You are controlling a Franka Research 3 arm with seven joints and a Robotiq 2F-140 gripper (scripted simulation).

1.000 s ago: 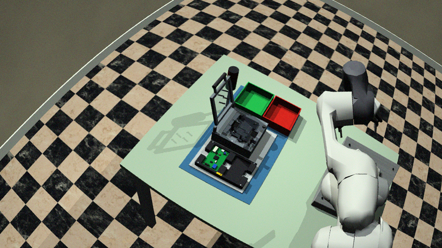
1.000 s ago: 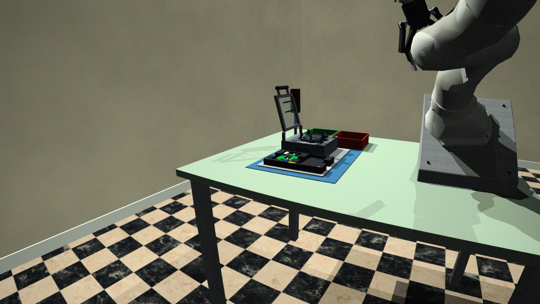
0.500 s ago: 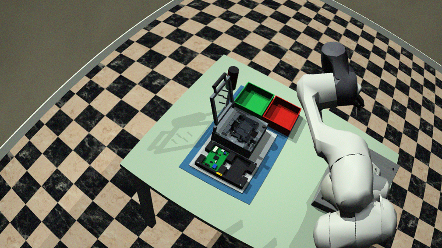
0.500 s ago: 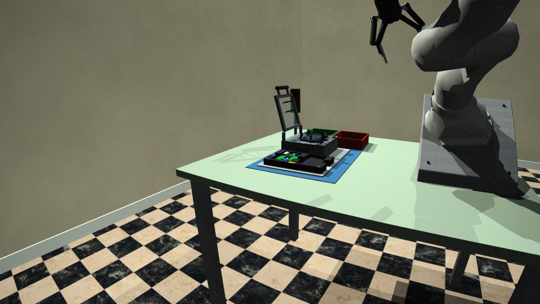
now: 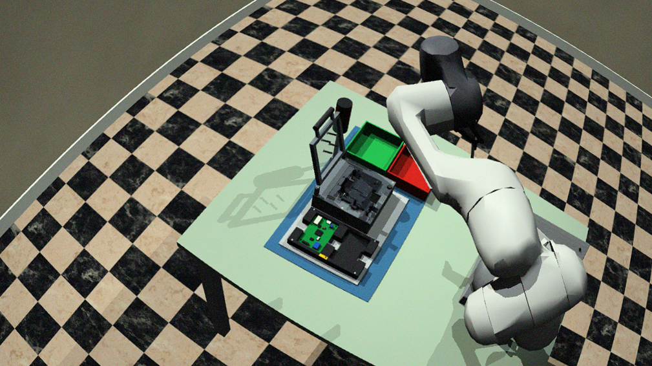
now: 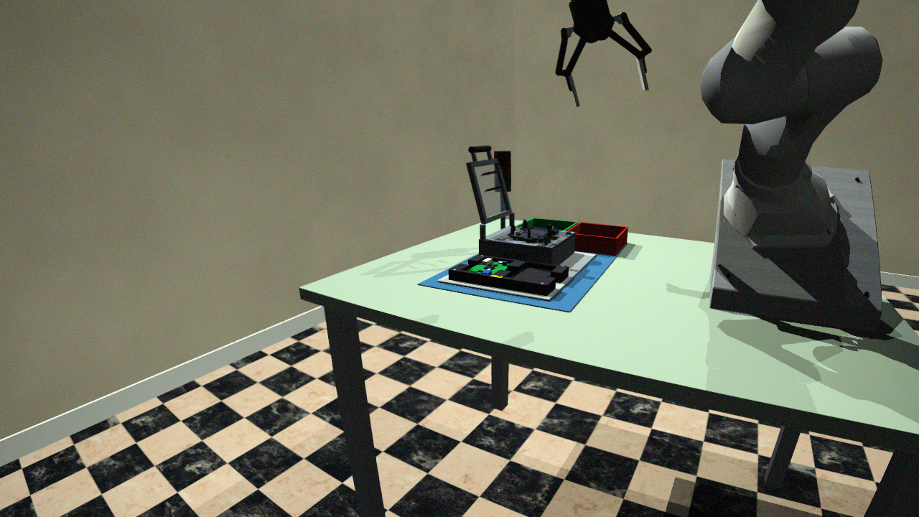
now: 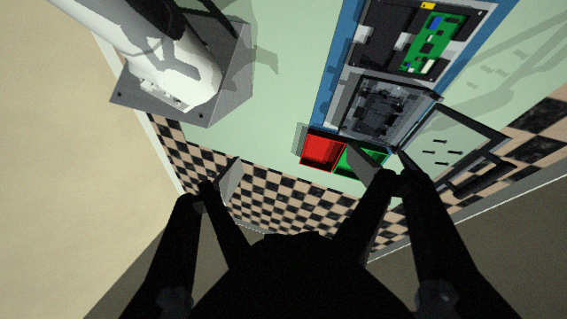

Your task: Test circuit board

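The green circuit board [image 5: 321,233] lies face up in the left pocket of the black tray [image 5: 333,244]; it also shows in the wrist view [image 7: 431,42] and the side view [image 6: 486,266]. Its white connector end [image 7: 423,67] points toward the tester. The tester [image 5: 356,193] stands behind the tray with its lid [image 5: 326,146] raised, plate empty. My gripper [image 6: 604,80] is open and empty, high in the air above the bins; its fingers show in the wrist view [image 7: 294,175].
A green bin [image 5: 376,146] and a red bin [image 5: 406,172] stand behind the tester. The dark signal tower [image 5: 343,109] stands at the tester's far left corner. All sit on a blue mat [image 5: 394,245]. My arm's base [image 5: 521,294] is at the right.
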